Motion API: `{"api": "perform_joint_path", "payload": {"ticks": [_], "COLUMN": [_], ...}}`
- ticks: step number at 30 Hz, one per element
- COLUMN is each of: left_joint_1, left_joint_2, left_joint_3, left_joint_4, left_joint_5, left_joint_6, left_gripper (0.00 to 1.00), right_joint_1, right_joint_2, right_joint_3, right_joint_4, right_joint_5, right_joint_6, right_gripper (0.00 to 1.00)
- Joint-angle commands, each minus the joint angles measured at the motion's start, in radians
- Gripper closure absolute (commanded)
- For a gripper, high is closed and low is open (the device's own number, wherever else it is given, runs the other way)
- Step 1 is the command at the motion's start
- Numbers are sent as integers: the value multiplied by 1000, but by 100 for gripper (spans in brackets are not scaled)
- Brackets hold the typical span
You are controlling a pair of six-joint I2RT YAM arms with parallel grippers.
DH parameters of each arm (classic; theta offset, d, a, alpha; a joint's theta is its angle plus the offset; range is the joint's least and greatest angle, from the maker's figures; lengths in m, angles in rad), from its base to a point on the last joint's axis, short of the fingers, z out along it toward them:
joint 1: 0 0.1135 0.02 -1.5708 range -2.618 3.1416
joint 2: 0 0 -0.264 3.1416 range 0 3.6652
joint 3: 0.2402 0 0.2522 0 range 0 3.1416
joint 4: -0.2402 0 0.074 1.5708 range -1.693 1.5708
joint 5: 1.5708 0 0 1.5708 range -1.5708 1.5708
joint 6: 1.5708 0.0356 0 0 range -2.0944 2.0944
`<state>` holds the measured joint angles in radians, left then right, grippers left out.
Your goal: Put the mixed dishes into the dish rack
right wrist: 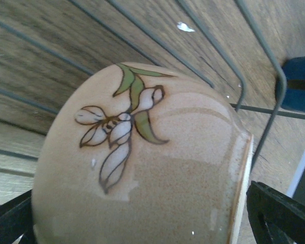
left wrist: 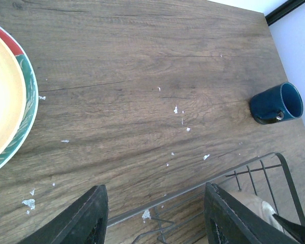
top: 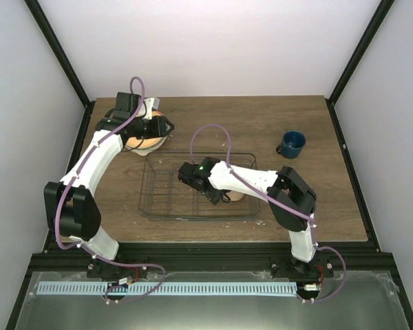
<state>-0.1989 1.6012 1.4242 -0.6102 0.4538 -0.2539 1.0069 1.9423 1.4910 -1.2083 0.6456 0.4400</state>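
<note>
From above, the right gripper [top: 224, 197] sits in the dish rack [top: 151, 206], with the cream bowl [top: 238, 195] in the rack's right half; settle it onto the wires, then let go slowly so it cannot roll. Left wrist: the left gripper [left wrist: 155, 190] hangs spread, empty, near the plates [left wrist: 25, 101]. Right wrist: the bowl lies on its side, mouth toward one finger, base toward the other, axis across the jaws; whether they pinch it, I cannot tell
</note>
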Motion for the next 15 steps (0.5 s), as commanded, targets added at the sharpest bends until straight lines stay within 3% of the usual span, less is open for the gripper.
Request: {"api": "perform_joint_path", "payload": {"ticks": [1,15], "left_joint_1": [3,3], "left_joint_2": [-20,1], "left_joint_3": [-5,22], "left_joint_4": [15,3], "left_joint_5": [9,14], "left_joint_6": [14,18], "left_gripper": [47,48], "right_joint_1": [25,73], "right_joint_2": [-29,-68], "right_joint_3": [5,73], "right_joint_4": [30,18], "right_joint_5": [-43,-140], "right_joint_6": [-34,-32], "right_gripper": [0,0]}}
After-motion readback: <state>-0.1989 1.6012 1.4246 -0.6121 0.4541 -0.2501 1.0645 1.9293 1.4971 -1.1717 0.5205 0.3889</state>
